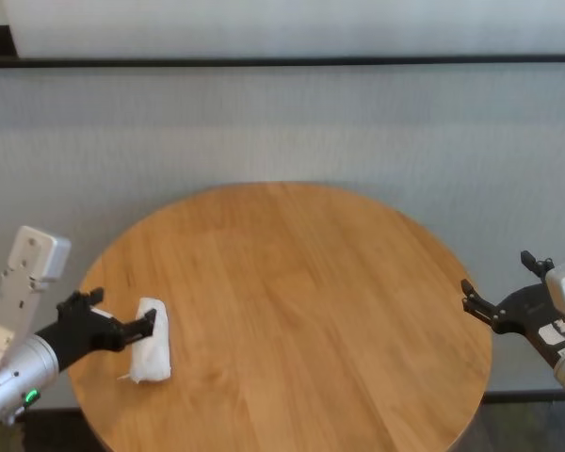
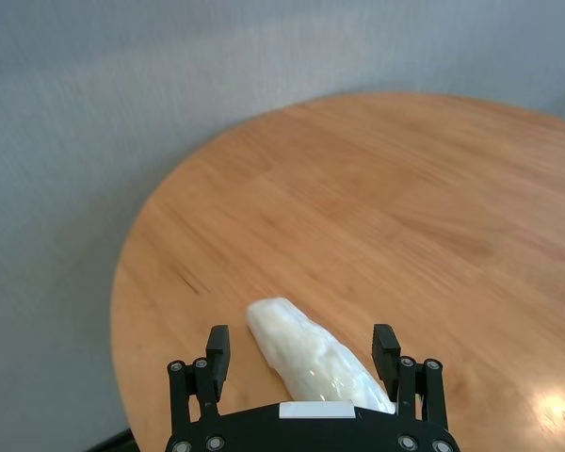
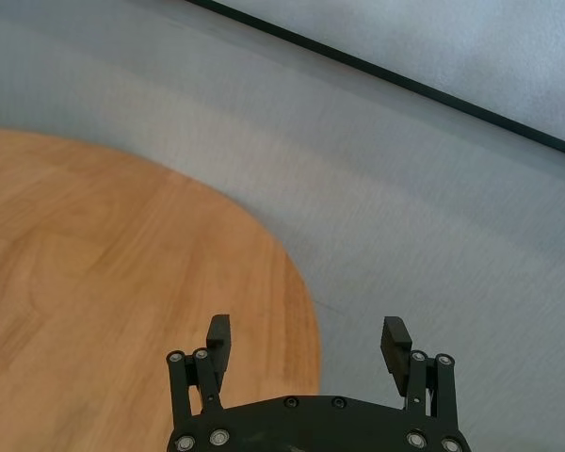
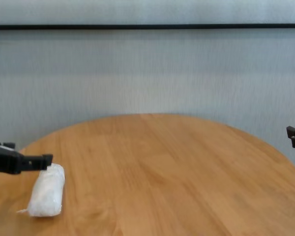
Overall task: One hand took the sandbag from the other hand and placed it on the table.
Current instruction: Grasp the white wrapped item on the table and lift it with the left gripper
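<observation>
The sandbag [image 1: 153, 342] is a soft white sausage-shaped bag lying on the round wooden table [image 1: 301, 301] near its left edge. It also shows in the chest view [image 4: 46, 191] and the left wrist view [image 2: 311, 353]. My left gripper [image 1: 132, 325], on a silver wrist with a light-grey box, is open, with one finger on each side of the bag's near end [image 2: 301, 341]. I cannot tell whether the fingers touch the bag. My right gripper [image 1: 495, 280] is open and empty at the table's right edge [image 3: 307, 331].
A little dark floor shows beside the table, with a pale wall and a dark strip [image 1: 282, 61] at the back. The right gripper's fingertip [image 4: 292, 133] shows at the right border of the chest view.
</observation>
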Motion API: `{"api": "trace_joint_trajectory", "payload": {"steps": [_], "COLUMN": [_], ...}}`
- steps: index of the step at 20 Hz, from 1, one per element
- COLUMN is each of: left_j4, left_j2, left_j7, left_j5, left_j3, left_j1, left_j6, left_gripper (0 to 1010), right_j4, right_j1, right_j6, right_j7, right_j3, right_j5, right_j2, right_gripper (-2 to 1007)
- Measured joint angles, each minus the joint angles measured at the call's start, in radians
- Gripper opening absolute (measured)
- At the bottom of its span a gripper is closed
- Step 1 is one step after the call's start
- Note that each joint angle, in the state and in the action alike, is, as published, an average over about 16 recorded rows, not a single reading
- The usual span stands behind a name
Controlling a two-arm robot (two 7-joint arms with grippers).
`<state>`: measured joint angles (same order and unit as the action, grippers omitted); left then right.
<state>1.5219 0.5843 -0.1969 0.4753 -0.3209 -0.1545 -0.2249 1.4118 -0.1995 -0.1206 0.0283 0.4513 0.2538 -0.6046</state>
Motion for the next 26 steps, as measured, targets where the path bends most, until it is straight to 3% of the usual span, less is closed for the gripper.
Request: {"api": "trace_joint_trajectory", "payload": {"steps": [9,26], "left_j4": [0.037,0.036], "left_j2": [-0.005,-0.028], "left_j7": [-0.012,-0.054], "left_j5": [-0.016,-0.057], "left_j3": [-0.007,-0.023], "left_j1": [0.026,0.009], "left_j6": [-0.065,-0.142], "left_gripper": [1000,1000], "right_j4": [0.000,0.000], "right_j1": [0.000,0.000], "right_j6": [0.000,0.000], "right_j7": [0.000,0.000], "right_j3": [0.000,0.000], "right_j5": [0.000,0.000], "right_j2": [0.000,0.000], "right_gripper": [1007,1007]}}
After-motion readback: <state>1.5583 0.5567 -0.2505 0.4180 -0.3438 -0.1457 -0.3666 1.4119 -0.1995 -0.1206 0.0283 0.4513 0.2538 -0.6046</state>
